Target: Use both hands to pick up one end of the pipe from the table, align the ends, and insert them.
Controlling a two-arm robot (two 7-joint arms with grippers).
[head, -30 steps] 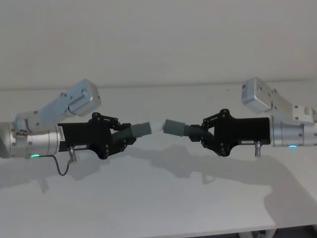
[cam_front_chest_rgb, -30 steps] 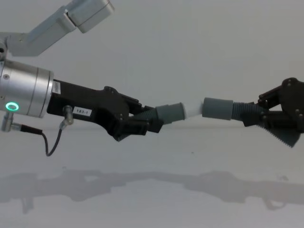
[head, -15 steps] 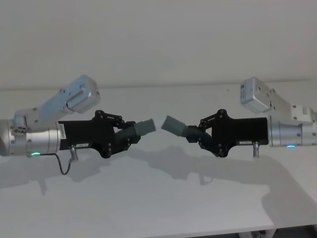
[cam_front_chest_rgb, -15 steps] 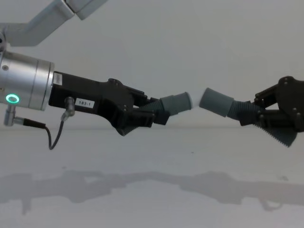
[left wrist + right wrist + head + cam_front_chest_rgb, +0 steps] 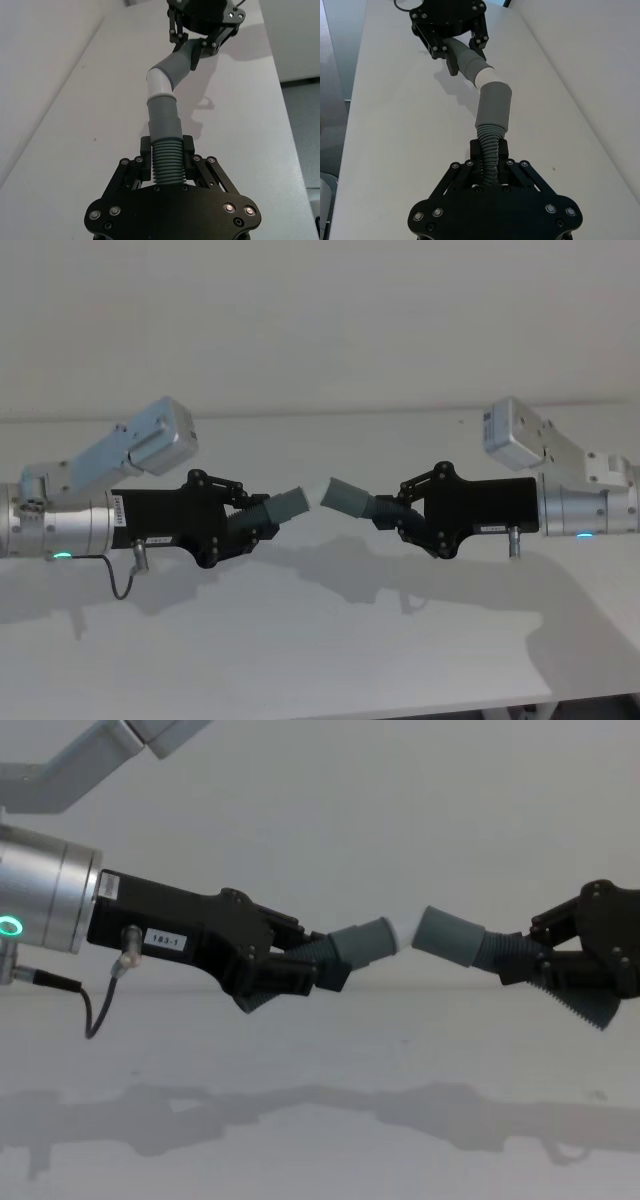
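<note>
The table (image 5: pixel 300 650) lies bare beneath both arms, its front edge at 6 o'clock in the head view and its back edge meeting the wall at 12. The left gripper (image 5: pixel 262 523), at 9 o'clock, is clamped on the ribbed part of one pipe piece (image 5: pixel 283 507), which points toward 2 o'clock. The right gripper (image 5: pixel 388 515), at 3 o'clock, clamps the other piece (image 5: pixel 352 500), pointing toward 10. Both pieces are held above the surface. The white tip (image 5: pixel 394 933) sits at an angle right at the mouth of the wide cuff (image 5: pixel 447 935); I cannot tell whether they touch.

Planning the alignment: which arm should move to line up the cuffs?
Probably right: the right gripper holds its hollow cuff tilted more steeply than the left gripper's white-tipped cuff; the two form an angle.
</note>
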